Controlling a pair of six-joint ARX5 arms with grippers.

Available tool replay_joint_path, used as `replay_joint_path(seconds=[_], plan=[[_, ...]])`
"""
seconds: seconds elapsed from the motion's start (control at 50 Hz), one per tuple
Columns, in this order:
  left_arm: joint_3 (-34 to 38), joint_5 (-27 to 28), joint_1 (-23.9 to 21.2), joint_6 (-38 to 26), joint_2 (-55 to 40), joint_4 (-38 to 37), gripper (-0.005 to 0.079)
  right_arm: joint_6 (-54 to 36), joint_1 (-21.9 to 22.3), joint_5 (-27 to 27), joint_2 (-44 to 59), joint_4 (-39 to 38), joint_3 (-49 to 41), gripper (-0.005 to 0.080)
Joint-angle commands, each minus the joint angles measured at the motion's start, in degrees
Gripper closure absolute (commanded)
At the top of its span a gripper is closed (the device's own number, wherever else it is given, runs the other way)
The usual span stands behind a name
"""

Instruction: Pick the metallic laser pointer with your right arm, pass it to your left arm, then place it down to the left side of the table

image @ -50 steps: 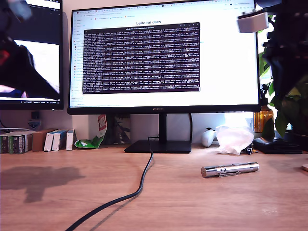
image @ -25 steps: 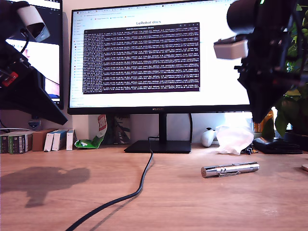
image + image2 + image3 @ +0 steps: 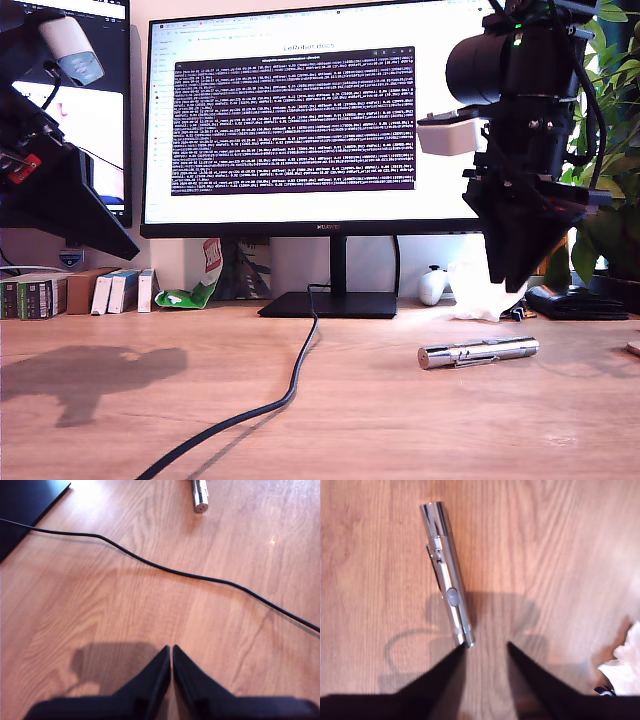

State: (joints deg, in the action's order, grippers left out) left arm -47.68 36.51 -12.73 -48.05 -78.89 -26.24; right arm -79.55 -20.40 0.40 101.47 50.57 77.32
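The pointer (image 3: pixel 478 352) lies flat on the table (image 3: pixel 380 420), towards the exterior view's right, in front of the monitor's foot (image 3: pixel 330 304) and apart from the black cable (image 3: pixel 285 390) that trails across the wood.

My second gripper (image 3: pixel 505 285) hangs above it, tips aimed down, with clear air between. In its own wrist view the second gripper (image 3: pixel 485 650) has its jaws parted a moderate way and nothing between them; the pointer (image 3: pixel 446 572) lies ahead of the tips, one end just off one fingertip (image 3: pixel 457 655).

My first gripper (image 3: pixel 171 652) hangs well above the table at the exterior view's left, jaws pressed together and empty, the cable (image 3: pixel 165 570) crossing below it.

The risk I see is the alignment. The pointer sits off to one side of the gap and runs lengthwise away from the jaws, so a straight drop could land a tip on the metal and send the round barrel rolling. Closing along its length instead of across it would likely squeeze it out. The crumpled tissue (image 3: pixel 487 288) is close behind and could be brushed.
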Motion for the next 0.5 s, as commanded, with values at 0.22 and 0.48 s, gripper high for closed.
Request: replay_joint_path(seconds=[0.22,0.48], plan=[[-0.46,0.26,-0.02,-0.39,0.04,0.85,0.0762,4.74,-0.55,-0.33,1.70,0.59,-0.39,0.0379],[-0.46,0.24,-0.02,-0.39,0.04,0.79,0.0762,4.11,-1.70,-0.44,4.55,1.01,-0.39,0.0379]])
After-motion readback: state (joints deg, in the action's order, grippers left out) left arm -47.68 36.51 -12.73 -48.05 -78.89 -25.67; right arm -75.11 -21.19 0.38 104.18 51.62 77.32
